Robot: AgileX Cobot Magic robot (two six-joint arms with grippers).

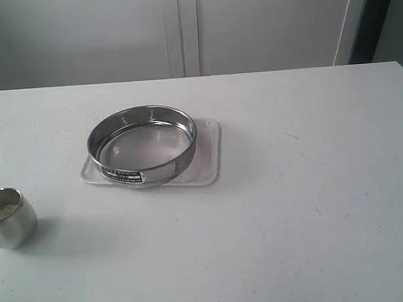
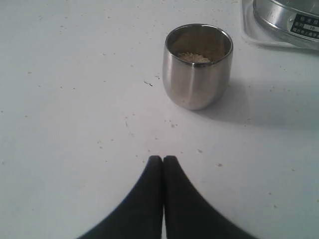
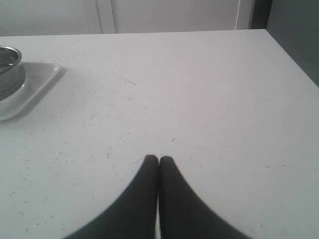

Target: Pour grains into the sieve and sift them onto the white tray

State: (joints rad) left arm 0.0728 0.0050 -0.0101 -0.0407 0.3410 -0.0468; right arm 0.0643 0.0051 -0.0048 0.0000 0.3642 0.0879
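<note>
Steel and white make up the scene. A wide, shallow round steel sieve (image 1: 142,146) with a fine mesh bottom and a dark label plate on its wall stands upright on a flat white rectangular tray (image 1: 206,166). It covers most of the tray; one end strip lies bare beside the sieve. Both rest on a white speckled bench (image 1: 294,207).

A small rounded steel cup (image 1: 9,217) stands upright, well apart from the sieve. Pale yellowish grains (image 1: 1,212) lie in its bottom.

The black left fingers (image 2: 154,172) are pressed together tip to tip and hold nothing. They are over bare bench near the cup — not touching it — and farther from the sieve than the cup is.

The black right fingers (image 3: 150,172) are likewise fully closed and empty, over bare bench well apart from the sieve, on the side of the tray's bare end.
</note>
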